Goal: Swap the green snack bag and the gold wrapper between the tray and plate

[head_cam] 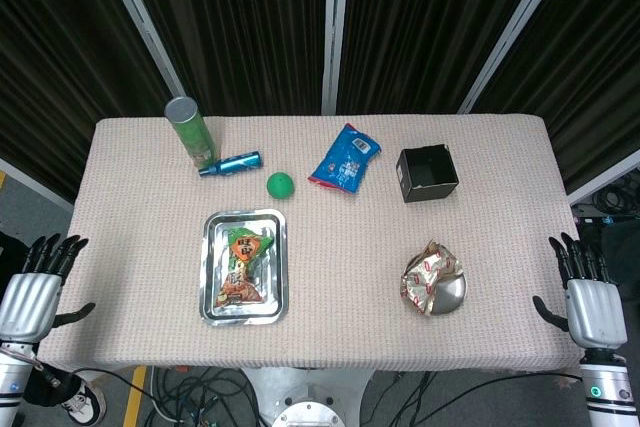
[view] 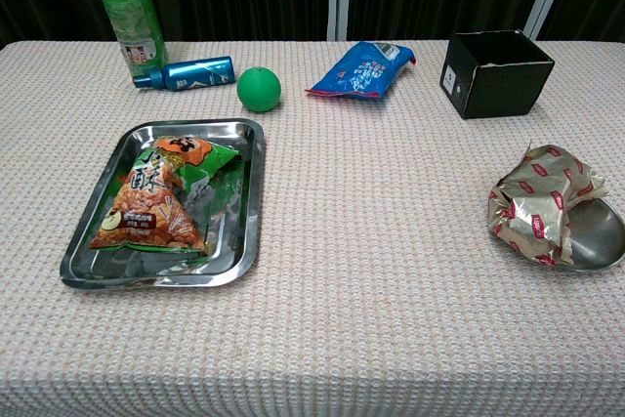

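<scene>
While both hands wait off the tabletop, nothing in the swap has begun. That tabletop, covered in a pale woven cloth, carries everything. Toward its left front sits the steel tray, and the green snack bag lies flat inside it. Toward the right front sits the small round metal plate, with the crumpled gold wrapper heaped on its left part and spilling past the rim.

At the back edge, from left to right, stand a green canister, a blue bottle on its side, a green ball, a blue snack packet and an open black box.

The left hand hangs beyond the left edge, fingers spread, holding nothing. The right hand hangs beyond the right edge, likewise spread and holding nothing.

Likely risks, largest first. Each dish is occupied, so 1 item probably needs a stop on bare cloth, or 2 items end up stacked. The tray is light and shiny; fingers scraping under the flat bag could drag or tip it. The plate looks shallow, so a push on the wrapper may slide it. The wrapper is loose foil and could crush, spring open or slip from a weak pinch. The ball, near the tray's back edge, could roll if nudged.
</scene>
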`<state>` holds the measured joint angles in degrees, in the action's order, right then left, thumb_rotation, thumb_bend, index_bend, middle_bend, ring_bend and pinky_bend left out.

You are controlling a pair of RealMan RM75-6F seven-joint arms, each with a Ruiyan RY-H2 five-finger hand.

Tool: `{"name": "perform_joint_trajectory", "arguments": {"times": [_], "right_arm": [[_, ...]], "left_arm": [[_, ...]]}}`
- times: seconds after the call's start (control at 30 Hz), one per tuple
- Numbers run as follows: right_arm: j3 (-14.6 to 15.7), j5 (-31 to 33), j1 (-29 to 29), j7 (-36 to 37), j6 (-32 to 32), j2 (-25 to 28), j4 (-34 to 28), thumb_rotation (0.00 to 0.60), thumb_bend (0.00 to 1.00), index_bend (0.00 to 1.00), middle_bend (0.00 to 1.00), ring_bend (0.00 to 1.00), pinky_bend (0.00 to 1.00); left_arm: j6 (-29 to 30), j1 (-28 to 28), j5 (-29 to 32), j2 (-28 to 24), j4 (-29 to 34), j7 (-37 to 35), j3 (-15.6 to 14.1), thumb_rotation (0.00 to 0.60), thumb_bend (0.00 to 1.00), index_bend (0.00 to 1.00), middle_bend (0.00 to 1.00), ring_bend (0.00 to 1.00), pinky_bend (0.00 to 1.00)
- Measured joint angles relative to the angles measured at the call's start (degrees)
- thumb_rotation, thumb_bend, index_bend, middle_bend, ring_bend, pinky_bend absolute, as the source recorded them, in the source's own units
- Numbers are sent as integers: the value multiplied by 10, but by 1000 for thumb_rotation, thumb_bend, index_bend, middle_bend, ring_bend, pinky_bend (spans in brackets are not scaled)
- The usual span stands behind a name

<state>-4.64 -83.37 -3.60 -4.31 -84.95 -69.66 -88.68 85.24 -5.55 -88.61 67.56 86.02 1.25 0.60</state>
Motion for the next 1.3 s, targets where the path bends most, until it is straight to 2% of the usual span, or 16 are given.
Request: {"name": "perform_joint_trajectory", "arguments": {"times": [0.1,0.23,0.6,0.97,1.3], "right_arm": [[-1,0,0,2,0,0,0,600,150,0,0,0,0],[-2,0,-1,3,-1,2,-2,600,153,0,0,0,0],[-2,0,-5,6,8,9,-8,600,157,0,0,0,0],[-4,2,-5,17,7,21,-14,600,161,0,0,0,0],[-1,10,-2,36,15,19,0,600,171,0,0,0,0]], "left_arm": [[-1,0,-1,1,0,1,0,600,0,102,88,0,2],[-1,-2,-7,1,1,1,-3,600,0,102,88,0,71],[-21,-41,-66,-3,25,-3,-7,600,0,102,88,0,70],[-112,-126,-123,25,59,43,-7,600,0,102,88,0,69],[-212,-213,-114,66,63,85,20,600,0,102,88,0,92]]}}
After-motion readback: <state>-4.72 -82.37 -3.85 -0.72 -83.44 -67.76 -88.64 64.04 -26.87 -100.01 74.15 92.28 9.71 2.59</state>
